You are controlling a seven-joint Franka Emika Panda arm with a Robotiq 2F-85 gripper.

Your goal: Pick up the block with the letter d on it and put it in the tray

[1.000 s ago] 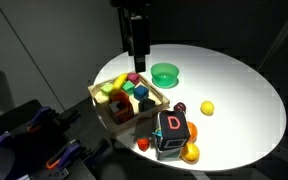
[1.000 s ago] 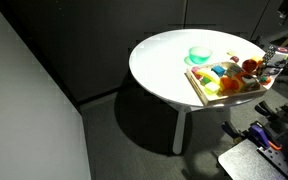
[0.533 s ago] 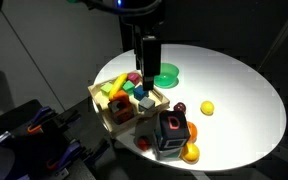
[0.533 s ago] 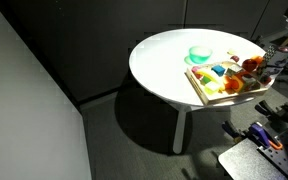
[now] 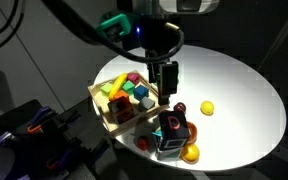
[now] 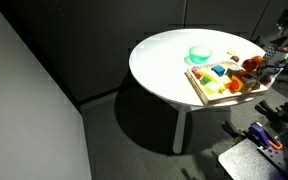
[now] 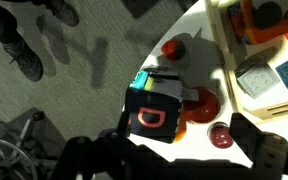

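place: robotics lab | cues: round white table [image 6: 164, 60], dark wall panels [image 6: 84, 40], grey carpet [image 6: 134, 140]

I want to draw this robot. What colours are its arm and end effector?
White and black. The arm is white, with a green part near the wrist. The end effector is black and boxy, with two dark fingers.

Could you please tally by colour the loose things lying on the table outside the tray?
Black D block: 1
Green bowl: 1
Yellow ball: 1
Orange ball: 1
Red pieces: 3
Total: 7
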